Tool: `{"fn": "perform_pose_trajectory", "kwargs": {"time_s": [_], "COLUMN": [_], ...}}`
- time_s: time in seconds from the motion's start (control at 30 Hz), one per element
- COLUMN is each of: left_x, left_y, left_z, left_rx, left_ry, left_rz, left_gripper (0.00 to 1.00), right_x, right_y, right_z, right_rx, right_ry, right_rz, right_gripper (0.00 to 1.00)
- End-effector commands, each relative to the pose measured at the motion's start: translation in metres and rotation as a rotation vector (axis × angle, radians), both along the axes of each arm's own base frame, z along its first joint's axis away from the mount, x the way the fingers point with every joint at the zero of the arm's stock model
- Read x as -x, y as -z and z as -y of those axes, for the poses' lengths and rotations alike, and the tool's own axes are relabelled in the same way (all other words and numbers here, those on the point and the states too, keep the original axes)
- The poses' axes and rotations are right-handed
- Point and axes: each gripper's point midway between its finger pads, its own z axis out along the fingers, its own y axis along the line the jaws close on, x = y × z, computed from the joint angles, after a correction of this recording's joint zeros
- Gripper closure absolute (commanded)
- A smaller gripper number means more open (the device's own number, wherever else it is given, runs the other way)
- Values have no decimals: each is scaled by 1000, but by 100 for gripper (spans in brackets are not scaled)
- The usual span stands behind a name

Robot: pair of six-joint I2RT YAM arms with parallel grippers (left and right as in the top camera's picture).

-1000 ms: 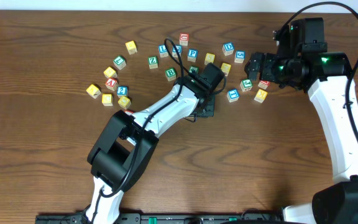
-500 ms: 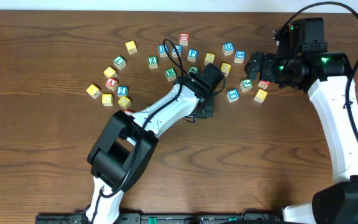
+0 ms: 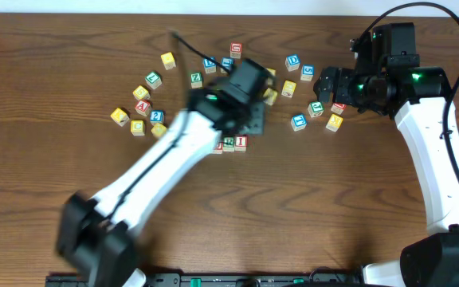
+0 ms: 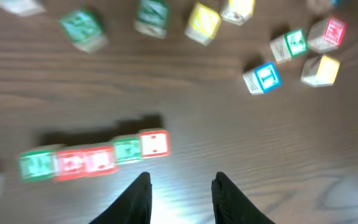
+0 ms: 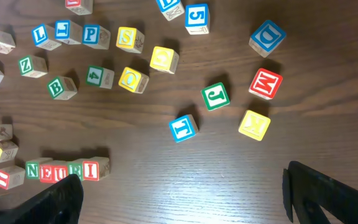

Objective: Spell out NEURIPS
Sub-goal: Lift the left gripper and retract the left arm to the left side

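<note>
On the table (image 5: 334, 93): N-E-U-R-I cubes (image 5: 63, 170) are sitting touching in a row
Left tool (image 4: 181, 182): hovering near the row, slightly parted, gripping nothing
Right tool (image 5: 182, 179): hanging spread wide, empty

A touching row (image 5: 62, 170) of cubes reads NEURI at lower left, with the P cube (image 5: 91, 34) and S cube (image 5: 129, 38) loose farther up.

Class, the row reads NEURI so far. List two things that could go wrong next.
1. The P block sits close between the T block and S block; fingers reaching for it may knock a neighbour.
2. Setting it beside the I block could nudge the row out of line.
</note>
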Motion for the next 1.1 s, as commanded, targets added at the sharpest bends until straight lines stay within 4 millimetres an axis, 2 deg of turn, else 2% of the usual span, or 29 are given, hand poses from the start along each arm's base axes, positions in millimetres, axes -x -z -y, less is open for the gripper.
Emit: {"fn": "perform_pose_trajectory", "kwargs": {"time_s": [0.0,0.1,0.23,0.37,0.43,0.57,0.6,0.8,0.9,1.07], "left_x": [-9,-8,-3,2,5,6,6,4,3,3], "left_y": [-41,-64,-80,-82,-78,-76,-76,-77,-78,-78], "left_z": [-47,-91,-138,-179,-192,-203,-204,-205,-205,-205], "left_rx": [-6,-7,-14,-39,-54,-72,-76,-78,-76,-76], "left_ry": [-49,-130,-234,-320,-346,-353,-350,-346,-347,-346], "left_rz": [81,107,117,100,75,65,67,75,82,82], "left_gripper": [68,68,67,67,67,66,62,60,50,43], "right_x": [-2,-3,-3,-3,-12,-16,-16,-17,-15,-17], "right_y": [-6,-6,-6,-6,-12,-18,-18,-22,-22,-29], "right_z": [-2,-2,-2,-2,-4,-12,-13,-31,-41,-45], "right_rx": [-4,-4,-4,-5,-13,-56,-59,-78,-85,-88], "right_ry": [2,2,2,2,-1,-26,-30,-75,-87,-94], "right_rz": [15,15,15,17,60,86,85,108,103,107], "right_gripper": [1,1,1,1,1,1,1,8,8,11]}}
